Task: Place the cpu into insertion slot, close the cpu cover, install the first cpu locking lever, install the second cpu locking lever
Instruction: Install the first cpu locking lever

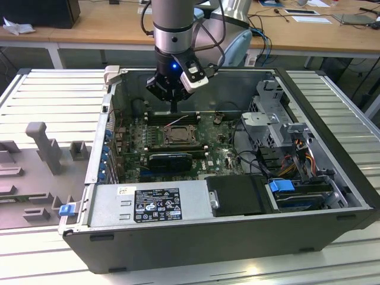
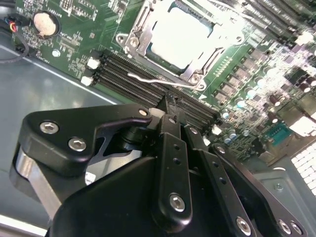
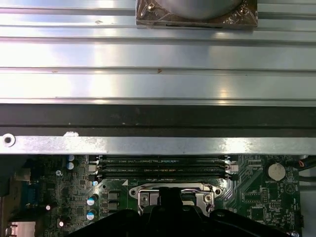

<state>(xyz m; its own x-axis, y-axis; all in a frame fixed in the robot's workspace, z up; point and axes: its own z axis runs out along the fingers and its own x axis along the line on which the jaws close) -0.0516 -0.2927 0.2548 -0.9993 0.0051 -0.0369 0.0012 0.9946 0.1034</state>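
Note:
The cpu [image 2: 180,37] lies flat in the insertion slot [image 1: 178,136] of the green motherboard, its silvery top showing. The cpu cover [image 2: 140,27] frames it, lying down around the chip. A thin silver locking lever [image 2: 153,79] stands loose beside the socket, on the side of the memory slots; it also shows as a pale wire, the lever [image 1: 176,122]. My gripper [image 2: 169,109] hangs just above the memory slots next to the socket, fingers together and holding nothing. In the exterior view the gripper [image 1: 173,108] is a little behind the socket. The socket's metal rim [image 3: 173,190] shows past the gripper [image 3: 168,210].
The open computer case wall [image 1: 237,89] rises close behind the arm. Black memory slots [image 2: 133,81] run under the fingertips. A long black card [image 1: 171,159] lies in front of the socket. Drive cages and cables [image 1: 285,148] fill the exterior view's right. A coin battery [image 2: 43,23] sits nearby.

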